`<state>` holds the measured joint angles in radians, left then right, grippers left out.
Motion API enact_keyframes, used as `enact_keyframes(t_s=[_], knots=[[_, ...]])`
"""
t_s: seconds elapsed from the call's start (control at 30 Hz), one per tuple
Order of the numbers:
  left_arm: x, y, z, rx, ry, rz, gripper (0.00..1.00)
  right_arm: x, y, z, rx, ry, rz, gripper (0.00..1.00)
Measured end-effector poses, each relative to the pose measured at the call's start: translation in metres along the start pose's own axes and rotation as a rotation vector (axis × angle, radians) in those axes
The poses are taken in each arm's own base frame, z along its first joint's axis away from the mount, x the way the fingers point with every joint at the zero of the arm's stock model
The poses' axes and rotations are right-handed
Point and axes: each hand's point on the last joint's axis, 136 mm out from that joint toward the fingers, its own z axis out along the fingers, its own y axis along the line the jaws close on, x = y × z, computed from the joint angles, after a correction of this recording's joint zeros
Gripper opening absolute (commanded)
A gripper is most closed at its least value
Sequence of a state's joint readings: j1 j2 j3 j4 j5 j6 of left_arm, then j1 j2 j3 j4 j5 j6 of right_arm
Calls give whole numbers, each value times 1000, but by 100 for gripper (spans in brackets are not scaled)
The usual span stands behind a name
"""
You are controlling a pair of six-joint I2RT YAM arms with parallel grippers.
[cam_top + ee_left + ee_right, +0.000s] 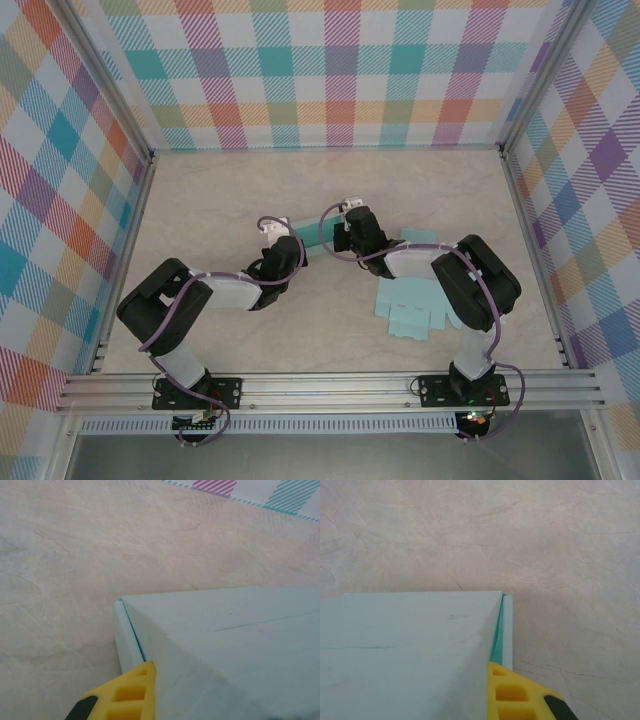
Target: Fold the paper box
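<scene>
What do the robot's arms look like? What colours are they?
Both the left arm and right arm have chunky black joints and smooth white sections, with thin purple cables looping along them. Each stands on a black base plate. The fingers are bright yellow with square cut-outs and black patches.

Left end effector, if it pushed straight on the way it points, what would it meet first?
The paper box: the yellow finger of the left end effector lies against its end flap, which runs straight ahead. Past that corner looks like bare table.
</scene>
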<state>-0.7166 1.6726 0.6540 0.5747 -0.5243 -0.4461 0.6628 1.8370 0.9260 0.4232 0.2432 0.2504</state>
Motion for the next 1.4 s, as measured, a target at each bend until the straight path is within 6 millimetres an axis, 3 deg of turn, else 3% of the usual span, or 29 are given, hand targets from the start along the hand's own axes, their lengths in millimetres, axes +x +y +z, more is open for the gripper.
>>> enact_keyframes(t_s=[0.13,0.4,0.57,0.7,0.87,1.0,1.13,1.2,1.3,1.4], knots=[[5,-1,-3,-3,-1,12,6,4,0,-2,-4,-28,-2,2],[30,-4,-19,34,74,67,42,10,7,-4,-27,-42,-9,3],[23,-4,-42,69,80,56,64,11,13,-5,-37,-41,-20,4],[11,2,-62,84,65,20,73,11,13,-5,-36,-41,-35,4],[-14,8,-93,113,32,-60,73,12,15,-5,-38,-40,-44,5],[-46,14,-121,120,-28,-116,71,12,15,-5,-39,-40,-46,6],[-83,11,-133,76,-58,-97,70,14,17,-5,-40,-36,-54,8],[-104,4,-130,59,-61,-75,68,21,16,-4,-36,-10,-65,9],[-129,-3,-111,27,-52,-46,63,26,16,-2,-35,5,-77,12],[-126,-4,-77,-1,4,-17,53,26,17,-2,-36,6,-79,14]])
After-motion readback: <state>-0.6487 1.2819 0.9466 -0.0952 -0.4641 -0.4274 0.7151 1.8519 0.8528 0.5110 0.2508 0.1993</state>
